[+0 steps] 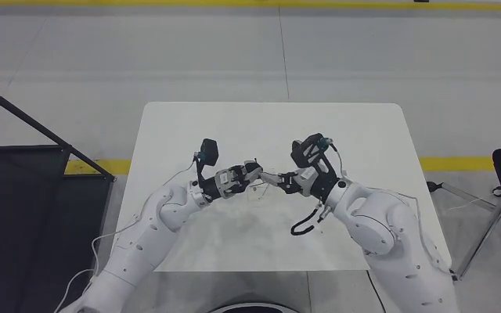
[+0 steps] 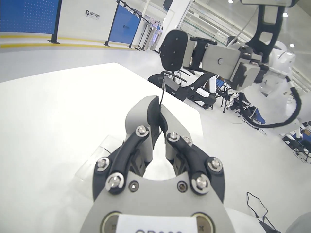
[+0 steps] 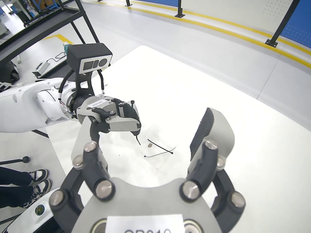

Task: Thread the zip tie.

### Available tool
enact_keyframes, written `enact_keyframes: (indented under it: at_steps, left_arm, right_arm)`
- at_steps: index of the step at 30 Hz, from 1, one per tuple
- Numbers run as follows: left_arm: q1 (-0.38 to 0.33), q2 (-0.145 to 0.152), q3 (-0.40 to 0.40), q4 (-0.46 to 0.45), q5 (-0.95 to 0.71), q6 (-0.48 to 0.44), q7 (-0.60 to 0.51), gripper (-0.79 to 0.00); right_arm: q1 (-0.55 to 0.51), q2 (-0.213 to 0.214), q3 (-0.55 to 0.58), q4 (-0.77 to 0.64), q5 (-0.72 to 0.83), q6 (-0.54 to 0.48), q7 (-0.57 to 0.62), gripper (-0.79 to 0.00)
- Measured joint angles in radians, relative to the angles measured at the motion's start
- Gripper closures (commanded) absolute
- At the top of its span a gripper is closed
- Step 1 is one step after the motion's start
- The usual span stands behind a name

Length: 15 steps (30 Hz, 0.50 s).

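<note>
Left end effector (image 2: 158, 107) pinches a black zip tie (image 2: 160, 79), head beyond its tips. Right end effector (image 3: 145, 122), spread wide, faces it, above loose ties (image 3: 160, 146) on the bench (image 3: 194, 78).

Zip tie (image 2: 162, 95) — its middle hidden inside the left tool (image 2: 159, 107).

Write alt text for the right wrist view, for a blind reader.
The left gripper, shut on a black zip tie, hangs over a white table. The right gripper stands open in the foreground, and loose ties lie on the table beyond it.
</note>
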Motion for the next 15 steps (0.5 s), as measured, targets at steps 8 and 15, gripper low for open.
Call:
enact_keyframes:
  at_steps: [8,15]
  left_arm:
    - [-0.022,0.000,0.014,0.021,-0.058,-0.057,-0.033,0.000]
    - [-0.034,0.011,0.039,0.009,-0.110,-0.056,-0.061,0.000]
  right_arm:
    - [-0.050,0.025,0.105,0.079,0.167,-0.283,0.006,-0.785]
    - [-0.026,0.039,0.119,0.151,0.279,-0.463,0.064,-0.785]
